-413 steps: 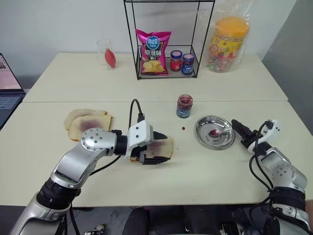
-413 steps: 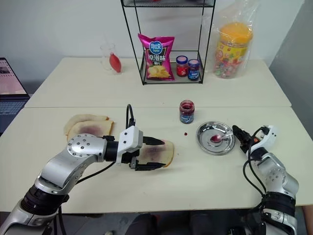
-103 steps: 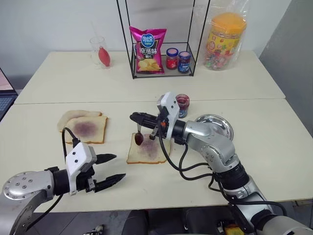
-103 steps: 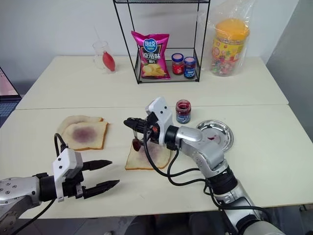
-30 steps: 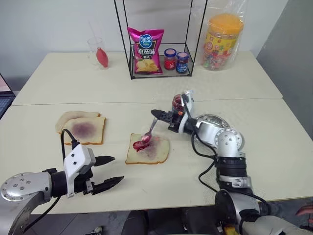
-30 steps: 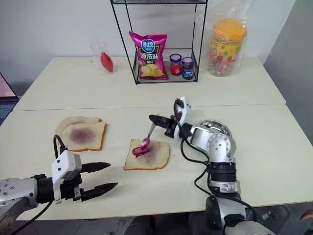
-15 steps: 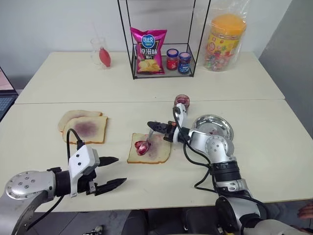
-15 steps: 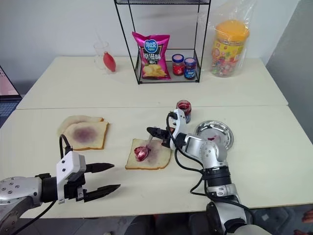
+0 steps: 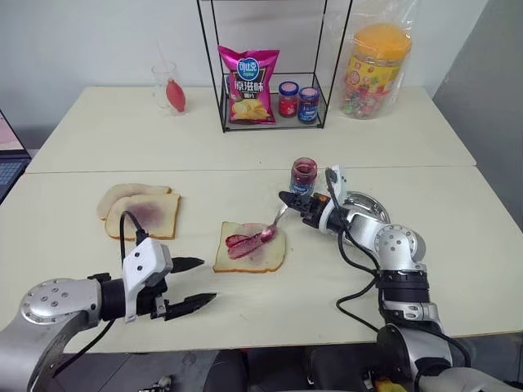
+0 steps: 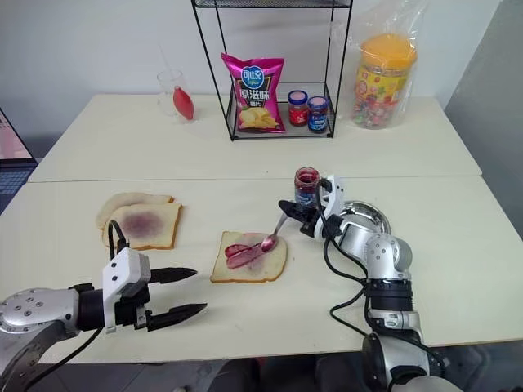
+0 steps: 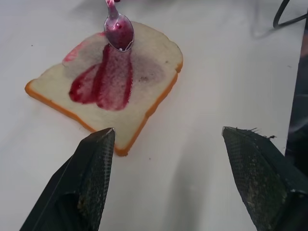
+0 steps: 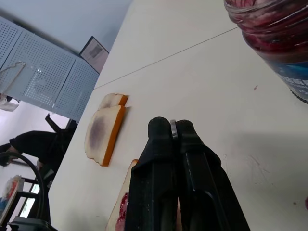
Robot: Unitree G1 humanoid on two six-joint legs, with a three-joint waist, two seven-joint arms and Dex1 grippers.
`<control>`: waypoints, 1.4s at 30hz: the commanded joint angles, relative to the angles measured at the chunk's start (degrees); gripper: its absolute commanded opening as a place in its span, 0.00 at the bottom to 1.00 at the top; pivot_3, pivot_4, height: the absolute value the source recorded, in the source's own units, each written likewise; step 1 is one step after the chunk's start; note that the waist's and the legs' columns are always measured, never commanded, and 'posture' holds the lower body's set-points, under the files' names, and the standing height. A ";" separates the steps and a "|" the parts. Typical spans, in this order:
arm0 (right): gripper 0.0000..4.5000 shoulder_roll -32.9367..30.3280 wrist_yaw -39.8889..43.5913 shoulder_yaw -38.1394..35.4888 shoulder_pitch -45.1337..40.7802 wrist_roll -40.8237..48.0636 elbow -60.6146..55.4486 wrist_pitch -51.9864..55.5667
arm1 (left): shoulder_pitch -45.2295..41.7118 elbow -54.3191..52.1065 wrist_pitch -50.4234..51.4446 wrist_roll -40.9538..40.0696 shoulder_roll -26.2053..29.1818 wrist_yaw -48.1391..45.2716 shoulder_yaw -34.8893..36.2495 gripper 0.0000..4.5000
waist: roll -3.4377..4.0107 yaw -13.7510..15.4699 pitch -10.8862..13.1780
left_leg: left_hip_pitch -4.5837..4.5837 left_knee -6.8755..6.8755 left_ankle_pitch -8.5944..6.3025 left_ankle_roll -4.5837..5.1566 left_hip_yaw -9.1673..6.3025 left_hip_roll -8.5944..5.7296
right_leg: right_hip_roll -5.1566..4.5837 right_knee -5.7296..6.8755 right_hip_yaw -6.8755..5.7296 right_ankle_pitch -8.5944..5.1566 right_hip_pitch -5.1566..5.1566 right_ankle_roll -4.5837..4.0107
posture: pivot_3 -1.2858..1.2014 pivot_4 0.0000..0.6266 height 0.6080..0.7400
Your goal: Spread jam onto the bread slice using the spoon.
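The bread slice (image 9: 255,255) lies at the table's middle with fresh glossy red streaks of jam (image 11: 103,82) across its pinkish smear. My right gripper (image 9: 284,197) is shut on the handle of the spoon (image 9: 274,225), which slants down to the left. The spoon's jam-coated bowl (image 11: 119,32) rests on the slice near its right edge. The jam jar (image 9: 304,175) stands just behind that gripper, open and dark red inside. My left gripper (image 9: 206,280) hovers low over the table to the front left of the slice, open and holding nothing.
Two slices with dull purple patches (image 9: 143,214) lie at the left. A round steel dish (image 10: 364,208) sits behind my right arm. At the back stand a wire rack (image 9: 270,82) holding a chips bag and two small jars, a candy jar (image 9: 377,61) and a glass (image 9: 170,88).
My right gripper drew the spoon rightward across the slice, leaving long red streaks; the bowl now sits near the slice's right edge. The left gripper moved from over the slice to its front left, still open.
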 commanded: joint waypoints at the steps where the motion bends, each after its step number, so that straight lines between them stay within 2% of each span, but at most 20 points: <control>1: 0.00 1.25 1.10 -2.19 -1.56 7.00 -5.92 1.52 | -1.68 -0.16 -1.63 -0.09 -0.57 0.51 -0.62 0.82 | 0.00 -0.01 0.00 | 0.00 0.00 0.00 0.00 -0.01 0.02 | 0.00 0.00 -0.01 0.00 0.00 0.00 | 0.52 0.24 1.00; 8: 0.00 -1.05 -1.28 -6.17 -2.63 14.37 -10.72 3.55 | -9.77 -2.16 -1.07 0.34 -0.76 2.11 -6.50 0.82 | 0.01 0.24 0.00 | -0.02 0.01 0.00 0.00 -0.04 -0.01 | 0.00 0.01 -0.04 0.00 0.01 0.00 | 0.52 0.24 1.00; 12: 0.00 -6.02 -4.13 -11.08 -1.78 18.71 -14.08 3.57 | -13.28 -1.99 -1.75 4.04 2.48 -0.14 -12.34 0.82 | 0.00 0.07 0.00 | -0.01 0.03 0.00 0.00 0.01 -0.05 | -0.01 -0.02 0.02 0.01 0.04 0.02 | 0.52 0.24 1.00; 17: 0.00 -13.06 -6.67 -16.69 0.59 18.85 -15.25 -0.02 | -23.19 -1.90 0.18 4.69 -3.07 4.52 -18.44 0.82 | 0.03 0.66 0.02 | -0.05 0.01 0.00 0.00 -0.05 -0.06 | -0.01 -0.03 -0.07 0.00 0.06 0.03 | 0.52 0.24 1.00; 22: 0.00 -19.06 -6.38 -21.03 5.95 16.66 -14.81 -3.76 | -31.69 -0.76 1.88 6.42 -9.48 6.82 -26.36 0.82 | 0.08 -0.23 -0.01 | 0.02 0.00 0.00 0.01 0.11 -0.01 | 0.04 0.01 0.14 0.01 0.04 0.03 | 0.52 0.24 1.00; 25: 0.00 -21.66 -4.36 -21.71 10.01 13.23 -12.50 -7.67 | -36.48 3.10 1.51 8.40 -12.92 7.56 -29.46 0.82 | 0.09 1.35 -0.03 | 0.00 0.05 0.00 0.02 -0.08 -0.06 | 0.06 -0.01 -0.06 0.01 0.14 0.04 | 0.52 0.24 1.00; 32: 0.00 -22.29 -2.29 -21.33 13.60 9.61 -6.97 -14.55 | -40.70 8.34 0.62 11.23 -18.37 8.92 -33.11 0.82 | 0.11 1.21 -0.03 | 0.09 0.11 0.00 0.02 0.17 -0.08 | 0.03 -0.01 0.18 0.05 0.18 0.12 | 0.52 0.24 1.00; 42: 0.00 -20.60 -0.80 -18.79 15.10 7.27 -3.58 -17.82 | -42.79 11.55 -0.80 13.13 -21.64 8.52 -35.22 0.82 | 0.14 1.58 -0.05 | 0.09 0.11 0.01 0.02 0.15 -0.08 | 0.03 0.00 0.17 0.06 0.19 0.11 | 0.52 0.24 1.00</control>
